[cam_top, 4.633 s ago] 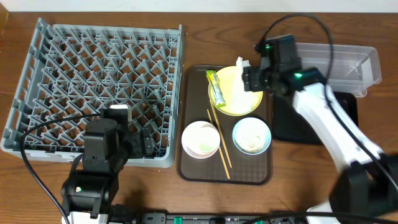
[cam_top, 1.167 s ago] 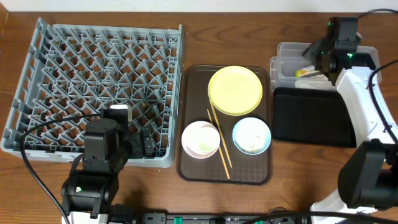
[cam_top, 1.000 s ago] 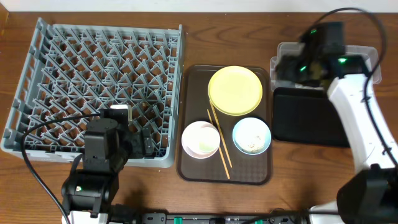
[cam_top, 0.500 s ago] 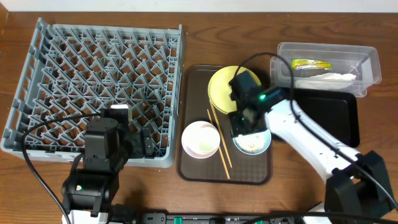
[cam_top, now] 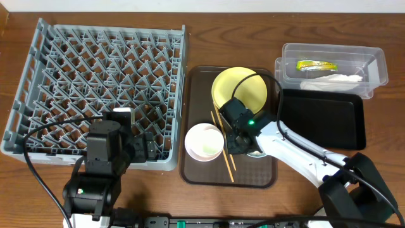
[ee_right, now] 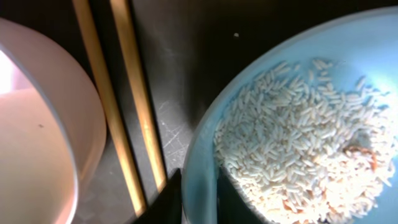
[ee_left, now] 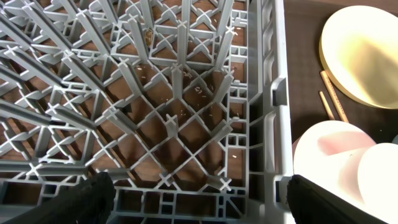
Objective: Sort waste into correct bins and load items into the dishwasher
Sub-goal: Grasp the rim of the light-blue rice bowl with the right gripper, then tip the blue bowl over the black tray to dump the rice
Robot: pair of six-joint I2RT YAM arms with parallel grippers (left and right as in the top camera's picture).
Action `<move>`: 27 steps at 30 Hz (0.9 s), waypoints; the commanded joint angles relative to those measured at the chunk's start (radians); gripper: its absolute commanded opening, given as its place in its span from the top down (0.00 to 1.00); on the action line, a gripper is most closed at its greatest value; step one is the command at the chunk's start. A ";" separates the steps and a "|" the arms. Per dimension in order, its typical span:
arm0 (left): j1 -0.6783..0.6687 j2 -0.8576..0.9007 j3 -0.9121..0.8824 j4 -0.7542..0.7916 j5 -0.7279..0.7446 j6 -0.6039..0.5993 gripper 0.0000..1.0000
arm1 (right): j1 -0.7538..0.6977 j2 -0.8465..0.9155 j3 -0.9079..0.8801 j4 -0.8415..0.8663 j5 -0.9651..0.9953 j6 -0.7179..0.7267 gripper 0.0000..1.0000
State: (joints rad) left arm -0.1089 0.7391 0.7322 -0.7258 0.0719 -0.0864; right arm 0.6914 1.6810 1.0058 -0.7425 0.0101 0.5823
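Note:
My right gripper [ee_right: 199, 202] is shut on the left rim of the light blue bowl [ee_right: 292, 74], one finger inside and one outside. Beige rice crumbs [ee_right: 298, 137] lie in the bowl. In the overhead view the right gripper [cam_top: 243, 140] and arm cover most of that bowl. Two chopsticks [cam_top: 223, 142] lie between it and the white bowl [cam_top: 204, 140]. The yellow plate [cam_top: 243, 88] sits behind them. My left gripper [ee_left: 193, 199] is open over the near right corner of the grey dish rack [cam_top: 101, 82], holding nothing.
The dishes rest on a brown serving tray [cam_top: 196, 171]. The clear tub [cam_top: 373, 63] at the back right holds a green-yellow wrapper [cam_top: 314, 64] and a white tissue [cam_top: 332, 79]. A black tray [cam_top: 323, 120] lies in front of it, right of my right arm.
My right arm swung from the clear tub over to the brown tray, came down at the light blue bowl and closed on its rim. The left arm has not moved.

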 commanded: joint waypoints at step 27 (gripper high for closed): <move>-0.006 0.000 0.026 0.000 -0.005 -0.013 0.09 | -0.624 -0.123 0.244 -0.138 -0.462 -0.229 0.99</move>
State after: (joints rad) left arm -0.1089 0.7387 0.7322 -0.7265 0.0715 -0.0864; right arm 0.1719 1.5745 1.2625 -0.8917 -0.2607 0.4332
